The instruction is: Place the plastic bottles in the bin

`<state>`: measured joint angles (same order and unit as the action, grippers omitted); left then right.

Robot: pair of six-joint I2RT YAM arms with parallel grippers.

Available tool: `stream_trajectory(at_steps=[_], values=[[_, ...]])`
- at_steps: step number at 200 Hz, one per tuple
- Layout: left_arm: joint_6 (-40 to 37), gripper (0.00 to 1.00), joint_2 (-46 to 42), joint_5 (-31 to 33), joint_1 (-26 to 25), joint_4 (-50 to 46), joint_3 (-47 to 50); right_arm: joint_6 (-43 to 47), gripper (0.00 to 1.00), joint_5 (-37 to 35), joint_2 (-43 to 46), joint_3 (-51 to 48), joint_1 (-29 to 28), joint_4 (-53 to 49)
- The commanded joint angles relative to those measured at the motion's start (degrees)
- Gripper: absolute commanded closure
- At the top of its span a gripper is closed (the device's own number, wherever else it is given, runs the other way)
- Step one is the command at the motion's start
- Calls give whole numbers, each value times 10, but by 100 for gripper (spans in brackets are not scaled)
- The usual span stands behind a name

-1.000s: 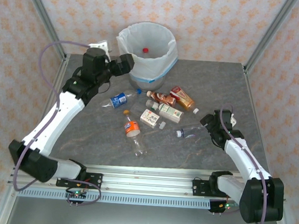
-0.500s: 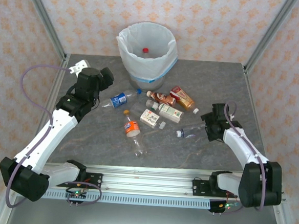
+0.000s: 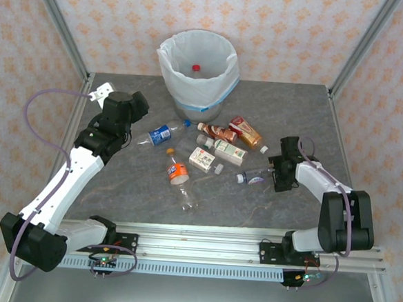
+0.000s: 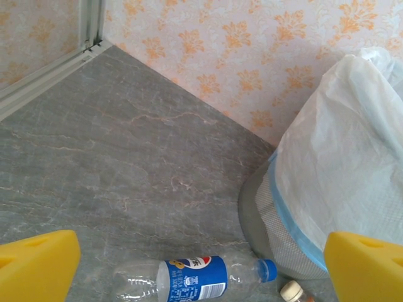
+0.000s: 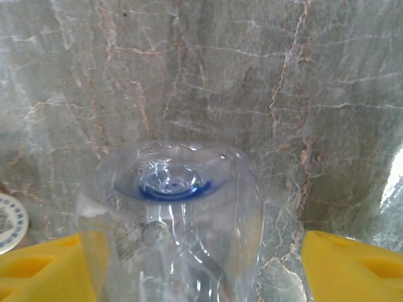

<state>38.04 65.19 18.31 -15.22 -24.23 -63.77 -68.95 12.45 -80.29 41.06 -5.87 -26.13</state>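
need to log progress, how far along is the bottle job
Done: one red cap shows inside the bin. In hand: right fingers straddle a clear bottle, gap on one side. Remaining: the other bottles lie on the table, one blue-label bottle below the open left fingers.

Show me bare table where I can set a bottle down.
Bare: the table right of the bin; its far-left corner beside the left gripper; the near strip along the rail. Crowded: plastic bottles in front of the bin.

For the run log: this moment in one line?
left gripper open | right gripper open astride clear crumpled plastic bottle | grip not closed
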Motion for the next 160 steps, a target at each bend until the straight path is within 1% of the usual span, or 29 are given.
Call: stream_trajectory(at_steps=[1,24,53,96,122,160], values=[[13,0,0,20,8,-23,15,15,19,-11,-24,18,-4,-8],[13,0,4,12,11,-28,12,21,21,3,-48,18,-4,5],[10,0,4,11,14,-30,10,26,24,-14,-51,18,-4,5],[18,0,10,-2,14,-29,15,31,29,-45,-20,7,-3,6],[17,0,13,-7,15,-29,12,36,38,-53,11,-14,-4,38],[16,0,16,-14,15,-21,12,60,43,-74,56,-35,-4,53]])
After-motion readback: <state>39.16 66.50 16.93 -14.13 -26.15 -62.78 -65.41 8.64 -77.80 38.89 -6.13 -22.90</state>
